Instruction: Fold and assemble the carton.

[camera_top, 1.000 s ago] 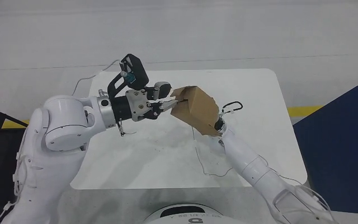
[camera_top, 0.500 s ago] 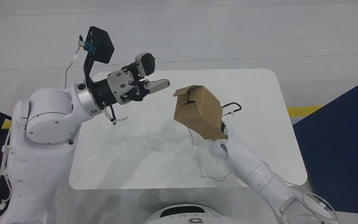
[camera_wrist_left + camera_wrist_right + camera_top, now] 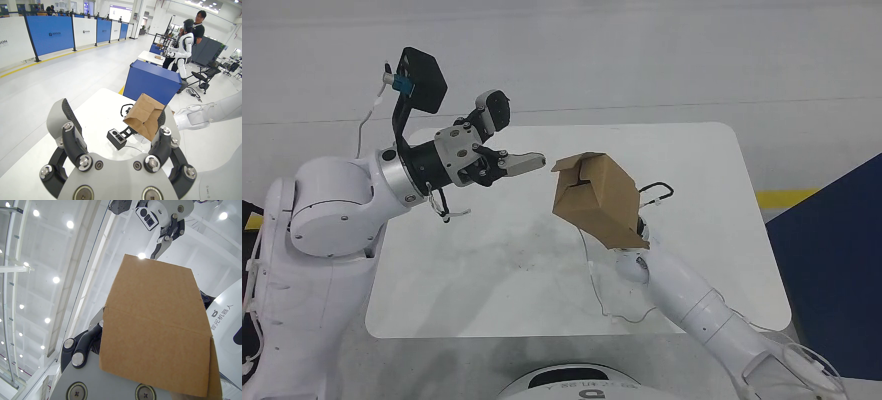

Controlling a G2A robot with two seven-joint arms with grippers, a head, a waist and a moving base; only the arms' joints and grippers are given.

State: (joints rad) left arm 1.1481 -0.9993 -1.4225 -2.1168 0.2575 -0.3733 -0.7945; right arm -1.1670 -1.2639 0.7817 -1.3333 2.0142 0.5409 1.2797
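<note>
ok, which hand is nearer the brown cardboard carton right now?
Right. The right hand grips the brown cardboard carton from underneath, holding it above the white table. The left hand is open, off to the carton's side with a clear gap.

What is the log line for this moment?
left gripper: open, clear of carton | right gripper: holds carton above table | carton: end flaps folded over, facing left gripper
</note>
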